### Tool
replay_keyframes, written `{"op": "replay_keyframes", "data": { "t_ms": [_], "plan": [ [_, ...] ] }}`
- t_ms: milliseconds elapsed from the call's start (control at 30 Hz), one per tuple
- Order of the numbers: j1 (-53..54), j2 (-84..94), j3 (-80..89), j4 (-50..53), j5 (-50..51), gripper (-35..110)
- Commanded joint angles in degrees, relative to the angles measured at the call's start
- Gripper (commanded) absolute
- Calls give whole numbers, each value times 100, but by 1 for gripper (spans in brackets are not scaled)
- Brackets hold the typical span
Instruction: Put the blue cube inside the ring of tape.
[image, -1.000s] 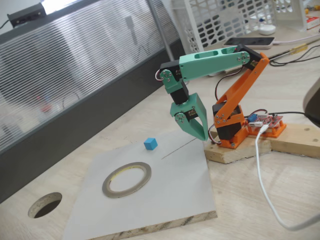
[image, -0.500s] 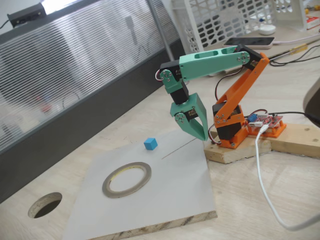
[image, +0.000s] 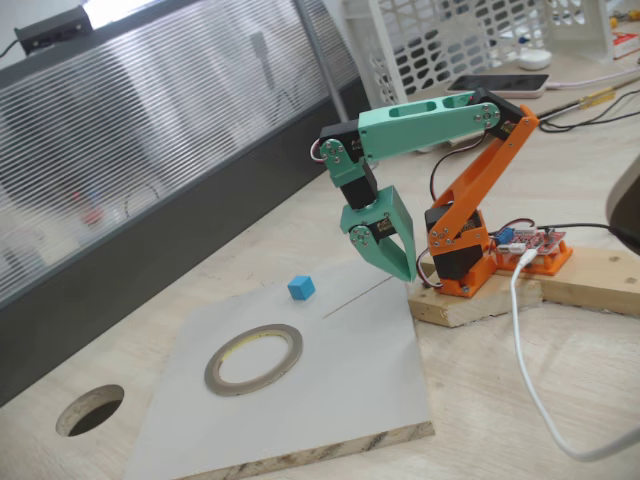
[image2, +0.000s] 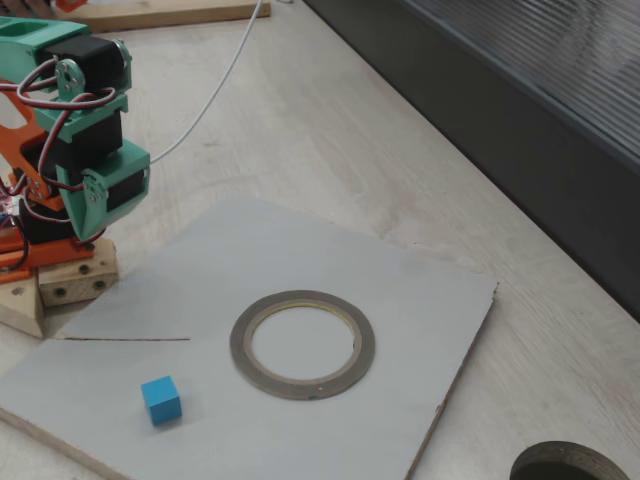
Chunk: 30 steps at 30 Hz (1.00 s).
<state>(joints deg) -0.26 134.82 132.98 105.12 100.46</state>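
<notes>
Both fixed views are showing me the gripper (image: 395, 262) hanging empty, fingers seemingly together, so I'm judging the reach unstarted: next it is needing to open and descend toward the blue cube (image: 301, 288) at its 9 o'clock, the ring of tape (image: 254, 358) lying well apart.

The blue cube (image: 301, 288) looks like smooth, matt plastic, and the ring of tape (image: 254, 359) has a dull grey-brown band with a paler, papery inner rim. Both lie on a matt pale grey board (image: 350, 400) whose cut edge shows raw, layered wood, set on a worktop (image: 560, 400) of light, faintly grained wood. The claw (image: 385, 245) and its arm are matt green and orange plastic with a slightly ridged finish, mounted on a bare wooden block (image: 470, 300) at the board's far corner.
</notes>
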Motion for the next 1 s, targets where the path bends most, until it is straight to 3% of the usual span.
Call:
{"op": "replay_keyframes", "data": {
  "t_ms": [0, 967],
  "plan": [
    [0, 378, 53, 70, 44, 0],
    [26, 378, -44, 53, 18, 0]
  ]
}}
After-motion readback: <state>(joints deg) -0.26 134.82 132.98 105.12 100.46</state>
